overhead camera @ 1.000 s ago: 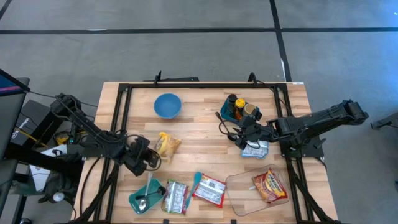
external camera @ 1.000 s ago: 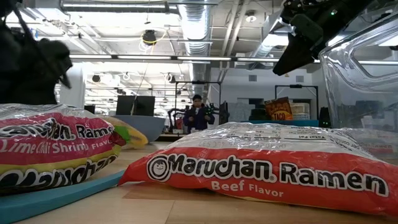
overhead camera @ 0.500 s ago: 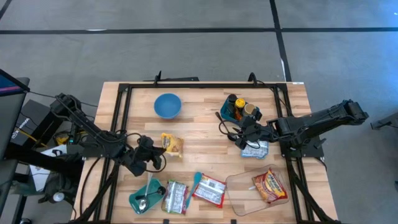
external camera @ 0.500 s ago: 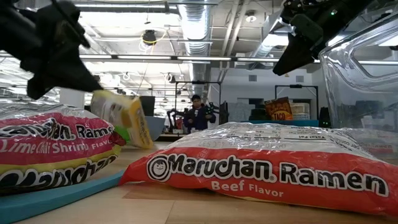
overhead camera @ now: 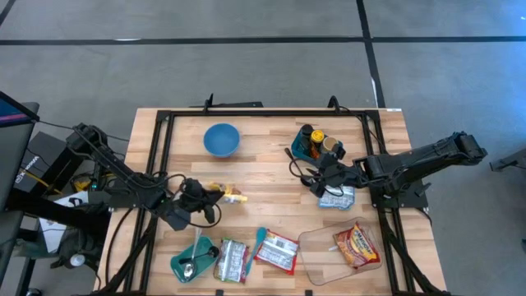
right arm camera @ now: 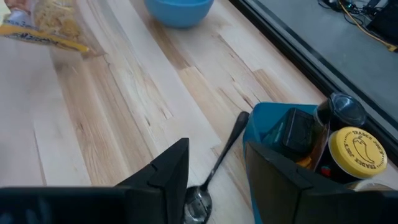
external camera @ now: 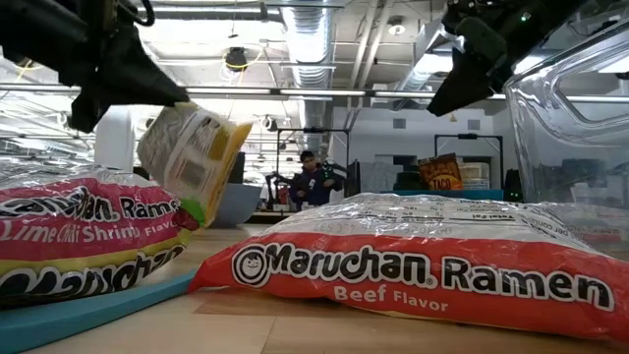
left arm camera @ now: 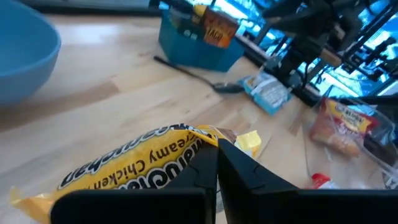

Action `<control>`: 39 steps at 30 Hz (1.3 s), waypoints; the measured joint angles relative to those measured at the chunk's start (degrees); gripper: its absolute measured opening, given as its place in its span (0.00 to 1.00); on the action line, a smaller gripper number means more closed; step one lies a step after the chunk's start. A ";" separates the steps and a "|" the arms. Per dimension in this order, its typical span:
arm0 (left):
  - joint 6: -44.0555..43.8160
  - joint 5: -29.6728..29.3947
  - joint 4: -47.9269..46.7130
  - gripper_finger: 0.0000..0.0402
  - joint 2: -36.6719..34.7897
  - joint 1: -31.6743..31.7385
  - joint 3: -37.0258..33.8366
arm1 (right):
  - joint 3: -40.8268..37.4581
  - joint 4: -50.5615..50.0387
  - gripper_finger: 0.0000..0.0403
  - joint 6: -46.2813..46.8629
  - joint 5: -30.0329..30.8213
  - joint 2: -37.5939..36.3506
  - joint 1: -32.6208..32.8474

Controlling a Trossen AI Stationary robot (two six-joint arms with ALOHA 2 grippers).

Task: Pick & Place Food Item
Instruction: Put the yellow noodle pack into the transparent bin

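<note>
One crinkly yellow plastic ramen packet (overhead camera: 227,194) hangs clear of the wooden table (overhead camera: 263,148) mid-left, pinched at its edge by the left gripper (overhead camera: 207,200) (thin hold), so it could slip free in transit.

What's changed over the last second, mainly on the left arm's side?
The left pincer, shut on the yellow ramen packet, has lifted it off the table and tipped it up on edge. The right pincer stayed by the spoon; everything else stayed put.

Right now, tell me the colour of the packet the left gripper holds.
Yellow packet, clearest in left wrist view.
</note>
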 joint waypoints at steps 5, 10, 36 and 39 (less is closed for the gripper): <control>3.97 -3.58 3.58 0.00 0.00 0.15 0.00 | 0.00 2.79 0.37 -1.37 -0.02 -0.02 0.06; 7.95 -4.24 7.71 0.00 0.00 2.11 0.00 | 0.00 5.48 0.37 -3.92 -0.19 -0.01 0.13; 19.05 7.63 23.58 0.00 4.24 13.99 0.07 | 0.00 31.38 0.37 -26.41 -1.75 12.26 6.19; 22.31 11.17 30.55 0.00 6.84 15.54 0.07 | -0.01 33.17 0.37 -26.40 -1.77 12.26 6.49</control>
